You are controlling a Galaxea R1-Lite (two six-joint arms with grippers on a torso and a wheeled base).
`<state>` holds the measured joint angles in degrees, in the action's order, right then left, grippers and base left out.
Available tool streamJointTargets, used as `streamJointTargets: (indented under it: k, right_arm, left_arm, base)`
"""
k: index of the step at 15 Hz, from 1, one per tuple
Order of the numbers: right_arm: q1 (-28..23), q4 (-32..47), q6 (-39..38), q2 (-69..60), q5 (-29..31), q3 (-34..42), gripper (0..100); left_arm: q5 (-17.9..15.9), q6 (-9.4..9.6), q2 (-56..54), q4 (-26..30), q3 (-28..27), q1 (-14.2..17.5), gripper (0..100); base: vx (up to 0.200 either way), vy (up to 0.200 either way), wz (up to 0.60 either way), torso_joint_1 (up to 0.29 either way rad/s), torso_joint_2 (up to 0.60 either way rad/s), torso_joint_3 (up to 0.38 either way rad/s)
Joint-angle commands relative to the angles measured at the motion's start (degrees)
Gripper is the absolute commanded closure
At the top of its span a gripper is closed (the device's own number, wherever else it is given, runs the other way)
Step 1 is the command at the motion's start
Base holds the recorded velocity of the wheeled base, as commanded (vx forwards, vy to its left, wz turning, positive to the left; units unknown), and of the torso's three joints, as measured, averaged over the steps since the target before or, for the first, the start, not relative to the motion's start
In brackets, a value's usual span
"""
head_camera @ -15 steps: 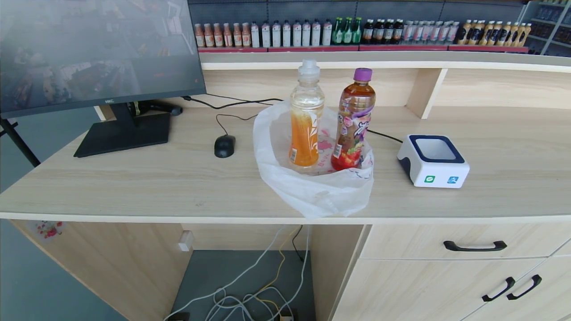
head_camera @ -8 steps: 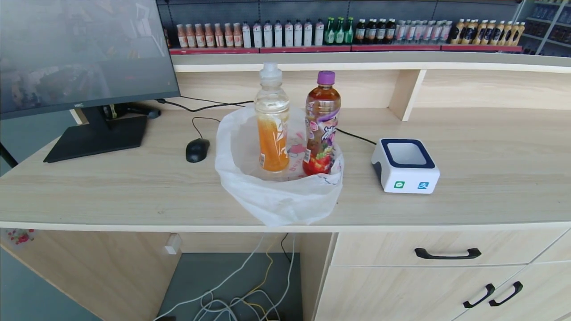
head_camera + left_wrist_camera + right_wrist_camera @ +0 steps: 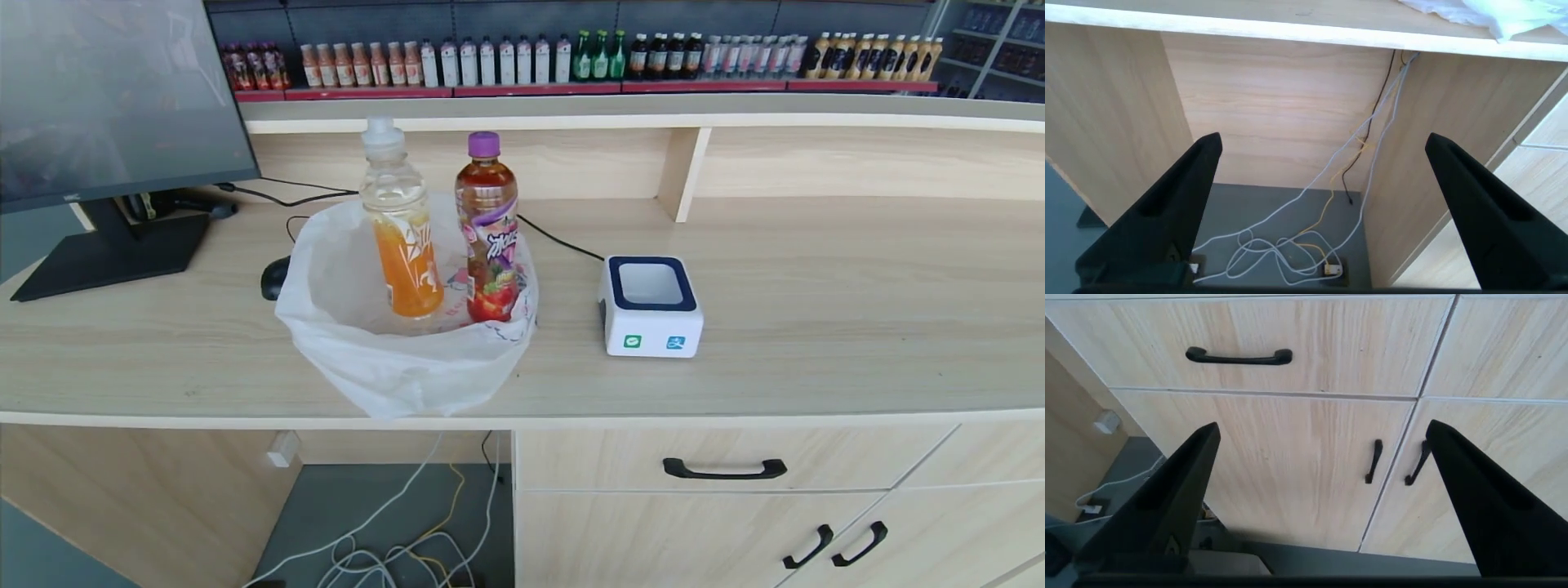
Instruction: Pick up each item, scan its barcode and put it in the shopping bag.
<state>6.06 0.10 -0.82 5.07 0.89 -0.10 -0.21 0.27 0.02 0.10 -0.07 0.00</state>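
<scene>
**Camera view shifted; goods undisturbed, both bottles bagged**

Finding: over the past second the whole head view has slid sideways. This is a camera move. The items keep the same arrangement to one another.

Task items: the orange drink bottle [image 3: 400,237] and the purple-capped bottle [image 3: 488,237] stand upright, side by side, inside the white shopping bag [image 3: 392,367] on the counter [image 3: 816,327]. The barcode scanner [image 3: 651,306] sits just beside the bag, apart from it.

Grippers: the left gripper [image 3: 1319,151] hangs above counter height, facing the cable recess, with jaws spread wide and nothing held. The right gripper [image 3: 1321,437] faces the drawer fronts [image 3: 1315,343], likewise released.

Assessment: bagging appears complete, and the shift suggests the robot is turning away.
</scene>
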Motion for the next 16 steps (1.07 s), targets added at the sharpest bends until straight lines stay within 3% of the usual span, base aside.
streamJointTargets:
  k: [1, 6, 16]
  right_arm:
    - [0.0, 0.0, 0.2, 0.3, 0.0, 0.0, 0]
    - [0.0, 0.0, 0.1, 0.3, 0.0, 0.0, 0]
    - [0.0, 0.0, 0.2, 0.3, 0.0, 0.0, 0]
  left_arm:
    - [0.0, 0.0, 0.0, -0.1, 0.0, 0.0, 0]
    - [-0.1, 0.0, 0.0, -0.1, 0.1, 0.0, 0]
    - [0.0, 0.0, 0.0, 0.0, 0.0, 0.0, 0]
  base:
    - [0.0, -0.2, 0.0, 0.007, 0.01, 0.002]
    - [0.0, -0.2, 0.0, 0.005, 0.0, 0.003]
    - [0.0, 0.0, 0.0, 0.0, 0.0, 0.0]
